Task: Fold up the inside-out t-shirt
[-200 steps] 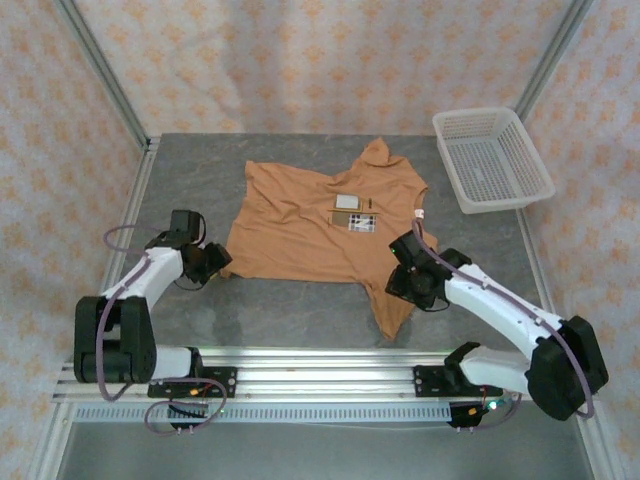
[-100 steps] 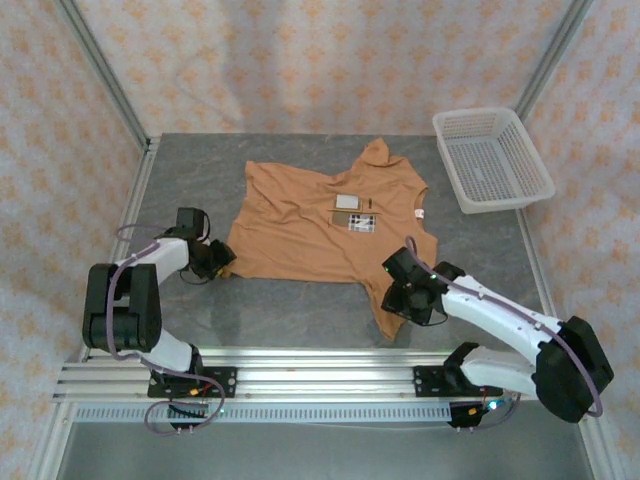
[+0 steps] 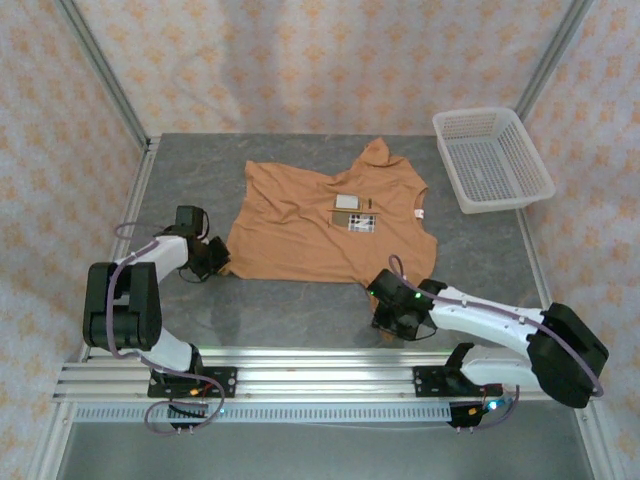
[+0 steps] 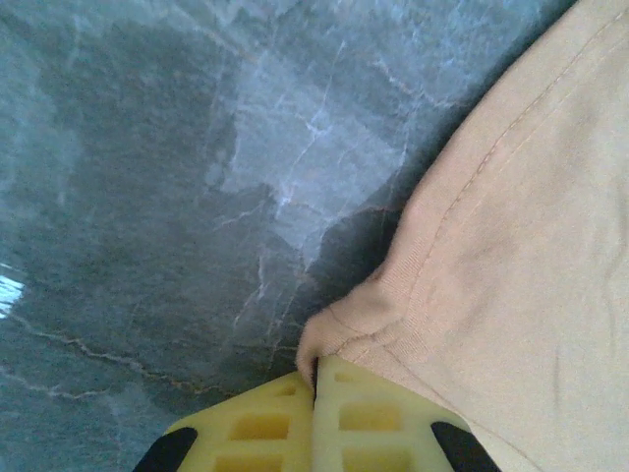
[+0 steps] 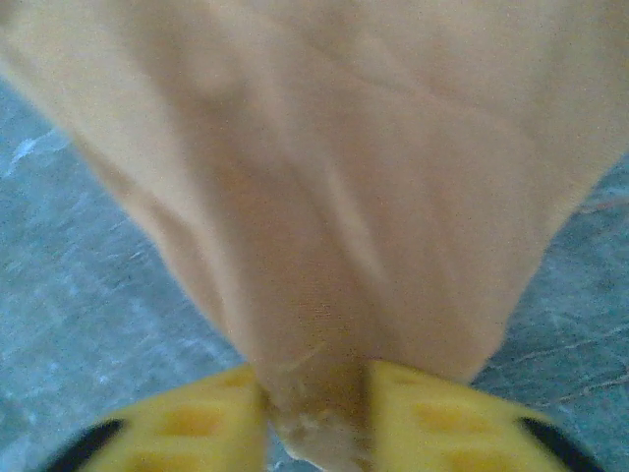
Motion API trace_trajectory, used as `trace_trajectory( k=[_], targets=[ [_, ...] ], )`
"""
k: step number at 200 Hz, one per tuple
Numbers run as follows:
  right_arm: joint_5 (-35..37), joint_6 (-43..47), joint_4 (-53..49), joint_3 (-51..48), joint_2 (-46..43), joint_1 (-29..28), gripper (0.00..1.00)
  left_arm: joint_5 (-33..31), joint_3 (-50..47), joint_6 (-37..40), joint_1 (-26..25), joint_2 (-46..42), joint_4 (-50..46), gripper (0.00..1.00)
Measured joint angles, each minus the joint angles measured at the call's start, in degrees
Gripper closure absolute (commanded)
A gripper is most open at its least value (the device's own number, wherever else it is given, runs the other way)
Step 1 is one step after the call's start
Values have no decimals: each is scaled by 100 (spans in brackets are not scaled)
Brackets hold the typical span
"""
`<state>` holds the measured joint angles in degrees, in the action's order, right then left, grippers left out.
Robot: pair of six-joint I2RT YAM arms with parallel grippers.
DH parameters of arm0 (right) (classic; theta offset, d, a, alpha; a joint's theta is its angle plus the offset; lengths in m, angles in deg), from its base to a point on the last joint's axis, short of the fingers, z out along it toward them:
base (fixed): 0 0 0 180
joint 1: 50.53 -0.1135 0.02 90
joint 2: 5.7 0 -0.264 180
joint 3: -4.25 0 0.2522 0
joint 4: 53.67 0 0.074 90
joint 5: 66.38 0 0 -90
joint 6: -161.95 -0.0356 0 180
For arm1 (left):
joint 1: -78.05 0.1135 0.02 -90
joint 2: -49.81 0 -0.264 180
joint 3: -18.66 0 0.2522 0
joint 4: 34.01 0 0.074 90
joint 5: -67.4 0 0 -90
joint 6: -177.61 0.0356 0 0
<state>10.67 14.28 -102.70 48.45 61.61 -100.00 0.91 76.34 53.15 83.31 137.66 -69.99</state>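
The inside-out t-shirt point(image 3: 320, 230) lies spread flat on the grey table, tan, with white labels point(image 3: 347, 201) near its middle. My left gripper point(image 3: 216, 258) sits at the shirt's near-left corner. In the left wrist view its yellow fingers point(image 4: 373, 413) are pressed together on the hem corner of the shirt point(image 4: 531, 216). My right gripper point(image 3: 390, 302) sits over the narrow flap at the shirt's near-right. In the right wrist view bunched cloth point(image 5: 373, 177) fills the gap of the right gripper point(image 5: 316, 393), between its still-closing jaws.
A white mesh basket point(image 3: 492, 160) stands at the far right of the table point(image 3: 200, 170). An aluminium rail point(image 3: 320, 375) with both arm bases runs along the near edge. Patterned walls close in the left, right and back.
The left gripper has closed on cloth; the right is still closing. The right gripper slid toward the near edge along the shirt's flap. The left arm's elbow swung up and its gripper settled on the corner.
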Motion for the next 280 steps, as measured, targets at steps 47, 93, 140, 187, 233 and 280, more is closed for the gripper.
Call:
trace_trajectory(
  k=[47, 93, 140, 187, 233, 280],
  targets=[
    [448, 170, -739, 428, -291, 236, 100, -190, 621, 0, 0, -219, -540, 100],
    [1115, 1222, -1720, 2662, -1117, 1711, 100, -669, 2020, -4, 0, -1082, -1268, 100],
    [1325, 2155, -2153, 4629, -542, 2409, 100, -756, 2922, -22, -4, -1615, -1473, 100],
    [1296, 2752, -2439, 6537, 647, 2946, 100, -699, 3908, -66, -166, -1121, -1928, 100],
    [1082, 3215, -2870, 9226, 1346, 3053, 100, -562, 5880, -11, -256, -1191, -2396, 100],
    [667, 3311, -3324, 9923, 396, 3056, 100, -671, 6293, 11, -256, -2852, -2487, 100]
  ],
)
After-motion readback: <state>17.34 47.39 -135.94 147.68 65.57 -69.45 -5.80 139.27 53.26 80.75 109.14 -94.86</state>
